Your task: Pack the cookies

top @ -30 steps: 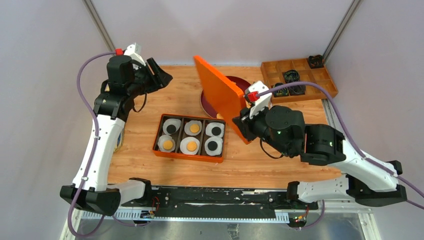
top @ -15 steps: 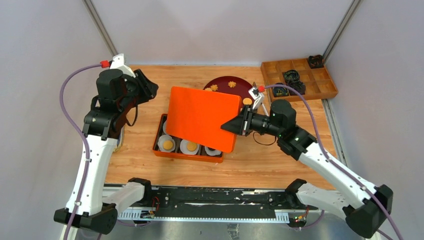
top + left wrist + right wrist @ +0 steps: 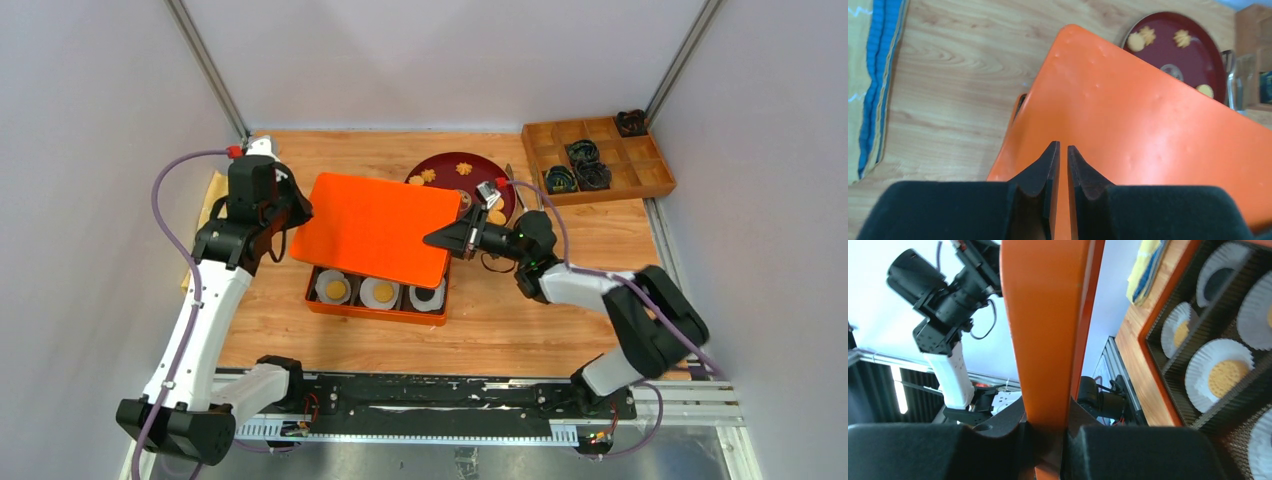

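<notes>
A flat orange lid (image 3: 375,225) (image 3: 1148,125) (image 3: 1043,315) hangs tilted over the back of the orange box (image 3: 375,313) (image 3: 1147,337). My right gripper (image 3: 440,238) (image 3: 1048,415) is shut on the lid's right edge. My left gripper (image 3: 297,212) (image 3: 1063,146) sits over the lid's left corner, jaws almost together with nothing between them. In the box's front row, white paper cups hold golden cookies (image 3: 335,289) (image 3: 1224,377) and a black one (image 3: 428,295). The dark red plate (image 3: 445,165) (image 3: 1193,60) behind carries more cookies (image 3: 464,168) (image 3: 1182,37). The box's back row is hidden under the lid.
A wooden compartment tray (image 3: 640,180) with black coiled rings (image 3: 583,152) stands at the back right. A yellow and blue cloth (image 3: 212,190) (image 3: 873,85) lies at the left table edge. Grey walls close in on three sides.
The right arm swung the lid from upright beside the plate down to nearly flat over the box. The left arm came down to the lid's left corner and its jaws closed.
</notes>
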`<state>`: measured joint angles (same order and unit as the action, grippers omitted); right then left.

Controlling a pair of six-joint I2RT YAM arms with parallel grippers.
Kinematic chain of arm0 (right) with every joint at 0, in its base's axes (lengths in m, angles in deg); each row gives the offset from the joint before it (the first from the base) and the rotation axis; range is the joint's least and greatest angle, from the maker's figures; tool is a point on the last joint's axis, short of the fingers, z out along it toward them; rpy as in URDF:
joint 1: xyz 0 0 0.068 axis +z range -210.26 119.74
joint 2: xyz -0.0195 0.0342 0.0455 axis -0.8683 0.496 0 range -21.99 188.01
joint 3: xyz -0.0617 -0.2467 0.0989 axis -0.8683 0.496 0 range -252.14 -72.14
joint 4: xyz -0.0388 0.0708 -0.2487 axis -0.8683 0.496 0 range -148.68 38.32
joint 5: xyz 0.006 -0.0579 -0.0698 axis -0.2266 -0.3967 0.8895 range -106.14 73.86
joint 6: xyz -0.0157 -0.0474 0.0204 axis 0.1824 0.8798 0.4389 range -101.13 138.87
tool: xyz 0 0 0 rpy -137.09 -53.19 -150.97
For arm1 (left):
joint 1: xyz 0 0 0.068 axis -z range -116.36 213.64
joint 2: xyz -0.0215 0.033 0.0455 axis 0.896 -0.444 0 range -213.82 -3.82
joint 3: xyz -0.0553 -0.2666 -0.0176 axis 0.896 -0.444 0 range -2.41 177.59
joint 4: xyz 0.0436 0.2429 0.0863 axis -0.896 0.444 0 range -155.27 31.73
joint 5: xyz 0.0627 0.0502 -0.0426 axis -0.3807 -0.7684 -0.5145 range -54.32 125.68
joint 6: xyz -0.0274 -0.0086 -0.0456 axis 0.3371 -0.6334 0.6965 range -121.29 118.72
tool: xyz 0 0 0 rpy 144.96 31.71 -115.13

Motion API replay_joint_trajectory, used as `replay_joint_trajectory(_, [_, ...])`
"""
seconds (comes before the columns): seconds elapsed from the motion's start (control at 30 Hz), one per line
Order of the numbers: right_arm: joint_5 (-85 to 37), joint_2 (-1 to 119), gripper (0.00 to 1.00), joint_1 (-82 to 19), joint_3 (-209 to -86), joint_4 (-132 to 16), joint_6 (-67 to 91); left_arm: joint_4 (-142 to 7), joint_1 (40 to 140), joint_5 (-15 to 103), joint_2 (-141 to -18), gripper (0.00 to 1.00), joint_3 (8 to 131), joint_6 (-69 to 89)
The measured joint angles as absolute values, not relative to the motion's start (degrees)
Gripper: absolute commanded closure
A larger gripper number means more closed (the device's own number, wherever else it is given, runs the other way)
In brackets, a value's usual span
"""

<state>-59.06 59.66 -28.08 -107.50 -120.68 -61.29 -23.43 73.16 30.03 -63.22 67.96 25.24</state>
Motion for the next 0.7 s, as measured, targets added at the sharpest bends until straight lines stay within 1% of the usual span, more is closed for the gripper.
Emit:
replay_joint_trajectory(0.1, [-60.11, 68.31, 1.00, -28.17, -107.41, -127.63, -65.27, -23.10, 73.16, 28.41, -63.13, 0.94, 65.90, 25.11])
replay_joint_trajectory(0.17, [-60.85, 73.05, 1.00, -28.17, -107.39, -130.49, -67.15, -23.10, 73.16, 27.37, -62.91, 0.96, 64.81, 25.02])
replay_joint_trajectory(0.33, [-63.39, 79.54, 1.00, -28.21, -108.33, -134.03, -69.27, -22.99, 73.16, 24.57, -61.84, 1.00, 61.90, 24.87])
replay_joint_trajectory(0.53, [-66.71, 85.47, 1.00, -28.76, -110.40, -137.18, -71.17, -23.45, 73.16, 24.00, -61.60, 1.00, 58.06, 26.03])
replay_joint_trajectory(0.7, [-68.98, 87.76, 1.00, -29.17, -110.51, -137.03, -71.52, -24.37, 73.16, 23.43, -61.63, 1.00, 54.75, 27.12])
